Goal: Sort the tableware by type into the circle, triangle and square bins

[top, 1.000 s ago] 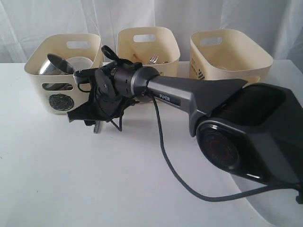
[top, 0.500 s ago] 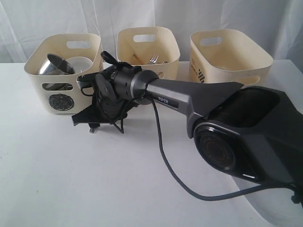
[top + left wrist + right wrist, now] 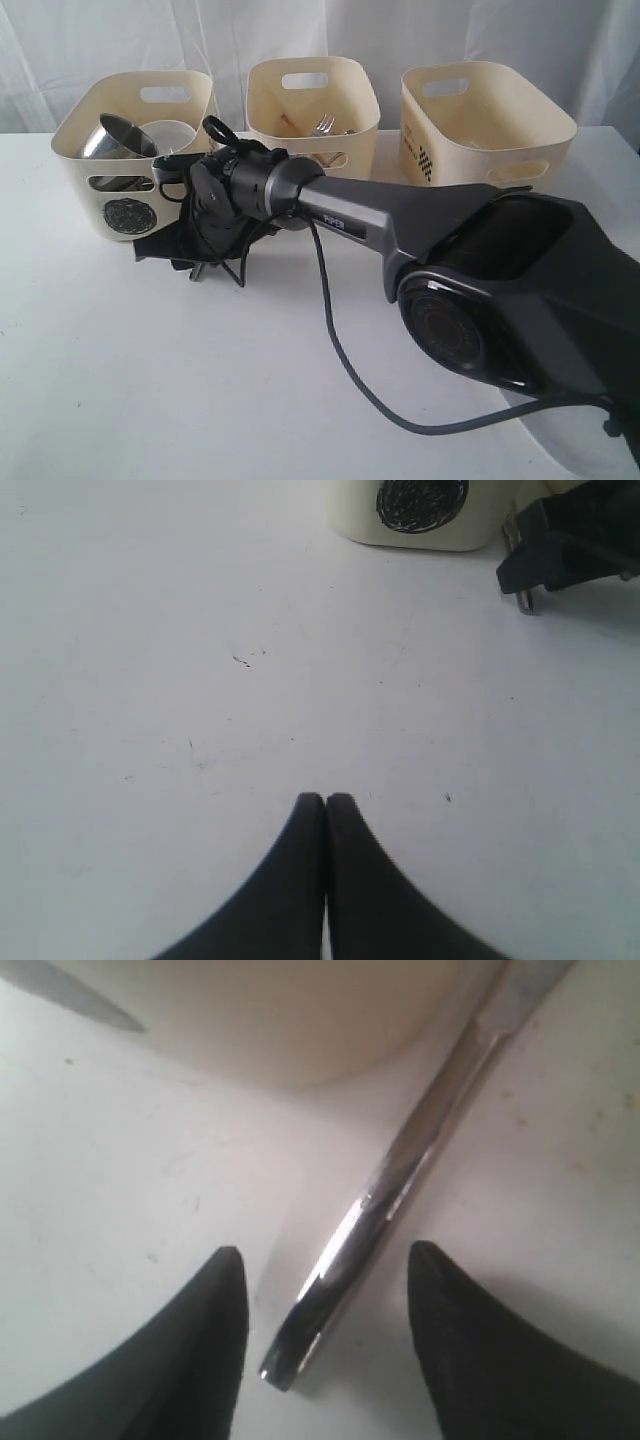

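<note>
A steel knife lies flat on the white table, its handle end between the fingers of my right gripper, which is open and does not touch it. In the exterior view that right gripper is low over the table, just in front of the circle bin. The circle bin holds a tilted steel mug and a white bowl. A fork shows in the middle bin. My left gripper is shut and empty above bare table.
The bin with the checkered square mark stands at the back right. The right arm and its cable cross the middle of the table. The circle bin and the right gripper also show in the left wrist view.
The right arm has swung a little to the left, bringing its open gripper further along in front of the circle bin. The bins and their contents have not moved.
</note>
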`<action>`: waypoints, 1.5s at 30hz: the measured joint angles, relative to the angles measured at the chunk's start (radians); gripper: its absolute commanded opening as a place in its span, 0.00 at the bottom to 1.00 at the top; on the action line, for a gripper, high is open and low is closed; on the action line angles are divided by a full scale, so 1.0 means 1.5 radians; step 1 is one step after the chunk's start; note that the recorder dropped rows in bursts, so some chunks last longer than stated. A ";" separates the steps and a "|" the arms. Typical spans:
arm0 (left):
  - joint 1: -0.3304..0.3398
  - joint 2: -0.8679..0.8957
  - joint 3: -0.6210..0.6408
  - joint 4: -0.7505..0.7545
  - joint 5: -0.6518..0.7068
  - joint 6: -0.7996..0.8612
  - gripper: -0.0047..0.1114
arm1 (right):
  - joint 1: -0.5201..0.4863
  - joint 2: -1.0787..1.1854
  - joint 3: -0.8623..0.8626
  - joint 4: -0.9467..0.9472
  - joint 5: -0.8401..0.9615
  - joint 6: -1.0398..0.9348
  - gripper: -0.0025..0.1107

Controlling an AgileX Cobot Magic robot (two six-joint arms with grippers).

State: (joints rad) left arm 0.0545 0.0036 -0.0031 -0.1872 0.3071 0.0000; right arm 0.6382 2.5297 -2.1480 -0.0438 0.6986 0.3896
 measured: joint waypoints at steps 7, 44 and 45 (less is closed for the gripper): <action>0.000 0.000 0.000 0.000 0.000 0.000 0.04 | 0.000 -0.004 -0.008 -0.077 0.113 0.000 0.29; 0.000 0.000 0.000 0.000 0.000 0.000 0.04 | 0.001 -0.025 -0.008 -0.099 0.260 -0.055 0.02; 0.000 0.000 0.000 0.000 0.000 0.000 0.04 | 0.001 -0.028 -0.007 -0.099 0.281 -0.065 0.02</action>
State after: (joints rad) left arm 0.0545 0.0036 -0.0031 -0.1872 0.3071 0.0000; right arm 0.6401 2.4879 -2.1579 -0.1920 1.1203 0.2918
